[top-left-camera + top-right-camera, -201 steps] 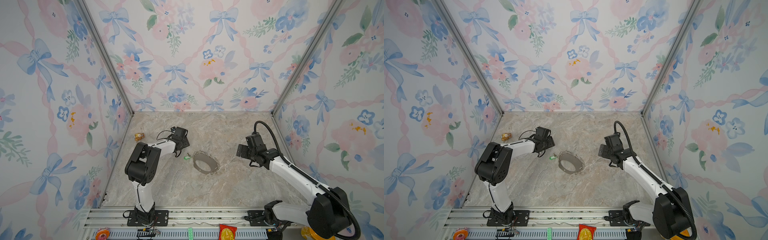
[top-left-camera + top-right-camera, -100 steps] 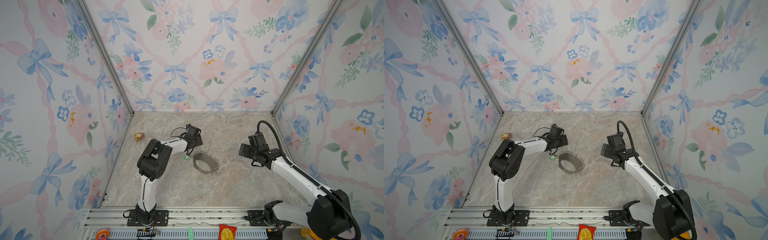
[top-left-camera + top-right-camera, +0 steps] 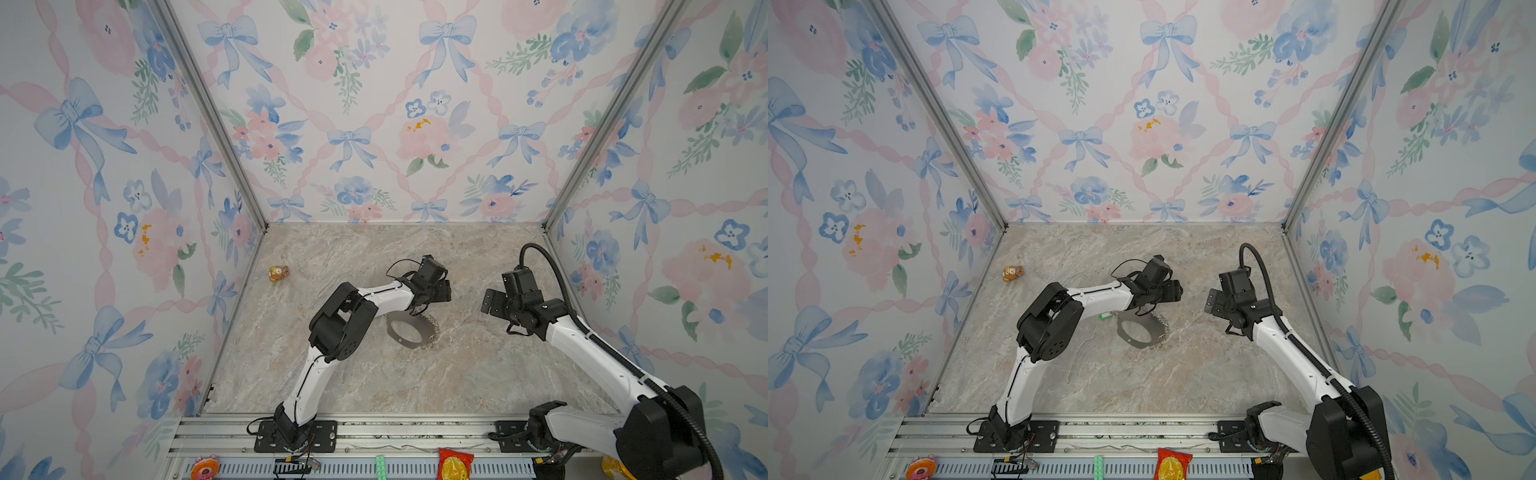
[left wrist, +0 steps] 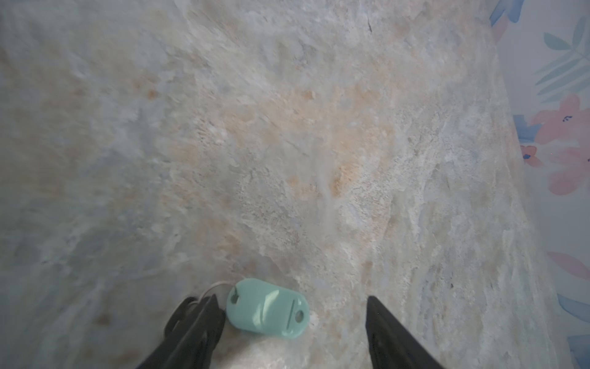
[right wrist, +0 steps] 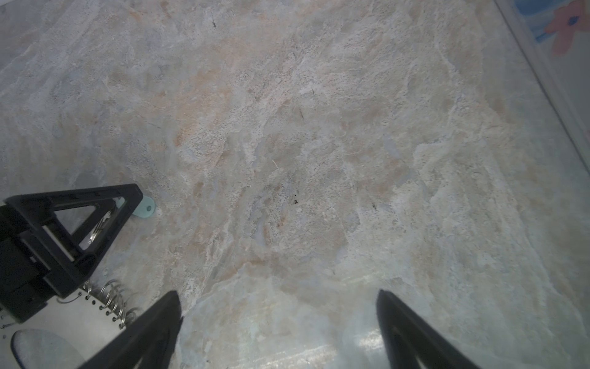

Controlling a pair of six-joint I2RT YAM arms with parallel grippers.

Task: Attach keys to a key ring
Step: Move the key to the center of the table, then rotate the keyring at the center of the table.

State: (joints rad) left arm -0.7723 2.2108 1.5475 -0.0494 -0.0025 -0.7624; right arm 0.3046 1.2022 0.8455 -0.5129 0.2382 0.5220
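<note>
The spread left tool (image 4: 291, 296) straddles the pale mint oblong plastic key tag (image 4: 267, 308), seemingly light, stiff and slippery, best pinched across its sides.

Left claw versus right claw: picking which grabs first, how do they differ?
Left claw straddles the mint key tag; right claw frames only bare table. Left claw is by the far edge of the key ring; right claw stands off to its side. Both are open.

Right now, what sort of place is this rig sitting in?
Probably a staged robot data-collection booth, not a home: floral wallpaper panels on aluminium posts, a marble-look tabletop, and left arm and right arm bolted to a front rail.
</note>
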